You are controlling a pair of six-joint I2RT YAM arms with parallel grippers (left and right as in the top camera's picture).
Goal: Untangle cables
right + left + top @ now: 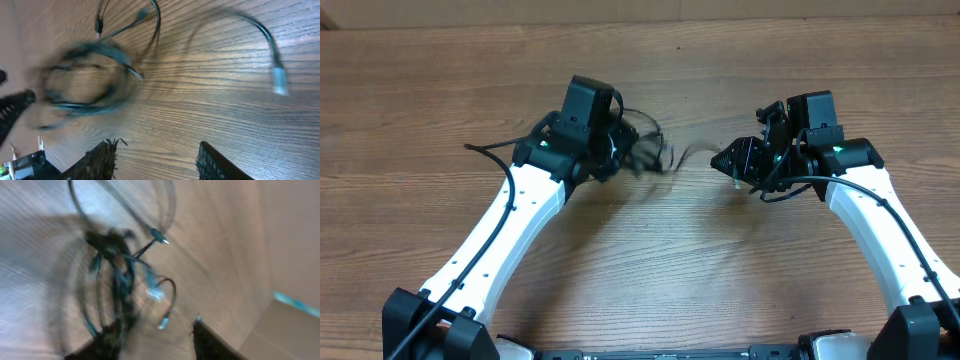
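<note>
The cables [645, 150] are a small black tangled bundle at the table's middle, blurred, right at my left gripper [615, 155]. In the left wrist view the bundle [117, 275] runs down against the left finger. The left gripper [155, 340] has its fingers partly apart with cable strands between them. My right gripper [728, 160] is to the right of the bundle and apart from it. In the right wrist view it [157, 155] is open and empty, and the bundle [85, 80] is a blurred loop ahead of it. A loose strand ends in a pale plug [277, 80].
Wooden table [650, 260] under both arms. The left arm's own cable loops out left of it. A pale wall or board [295, 255] shows at the right of the left wrist view.
</note>
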